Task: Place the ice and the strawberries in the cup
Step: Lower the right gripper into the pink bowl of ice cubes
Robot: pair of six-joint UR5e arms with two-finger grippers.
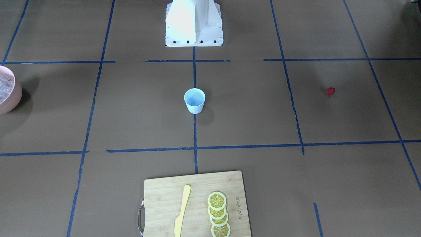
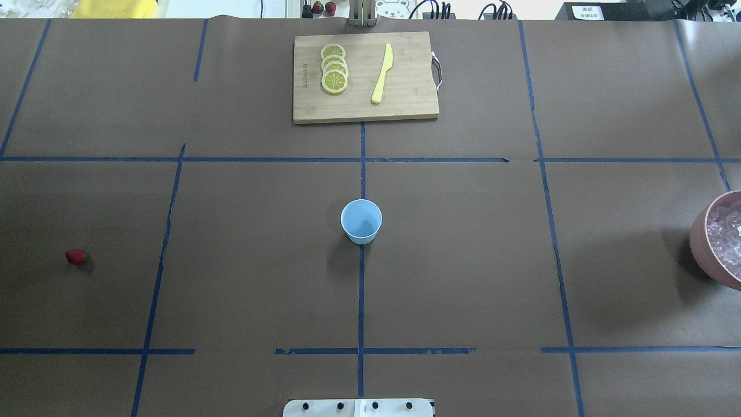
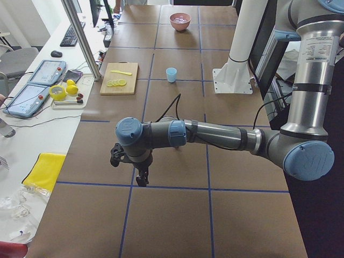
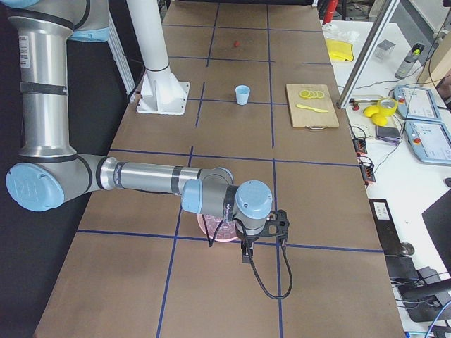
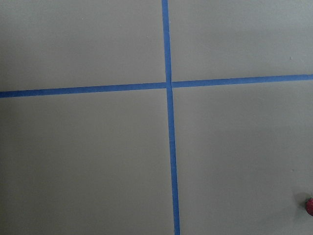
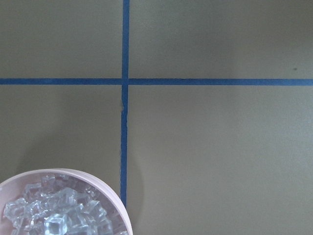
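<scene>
The pale-blue cup (image 2: pixel 361 221) stands upright and empty at the table's middle; it also shows in the front view (image 1: pixel 194 100). One dark-red strawberry (image 2: pixel 76 256) lies alone on the robot's left side, and it peeks in at the left wrist view's edge (image 5: pixel 309 206). Clear ice cubes (image 2: pixel 726 234) fill a pink bowl (image 2: pixel 697 240) at the robot's right edge, also in the right wrist view (image 6: pixel 58 213). My left gripper (image 3: pixel 142 181) hangs above the table at the left end. My right gripper (image 4: pixel 245 255) hangs next to the bowl. I cannot tell whether either is open or shut.
A wooden cutting board (image 2: pixel 405 107) with several lemon slices (image 2: pixel 334 68) and a yellow knife (image 2: pixel 382 73) lies at the far side. The robot's white base (image 1: pixel 194 23) stands at the near side. Blue tape lines cross the brown table.
</scene>
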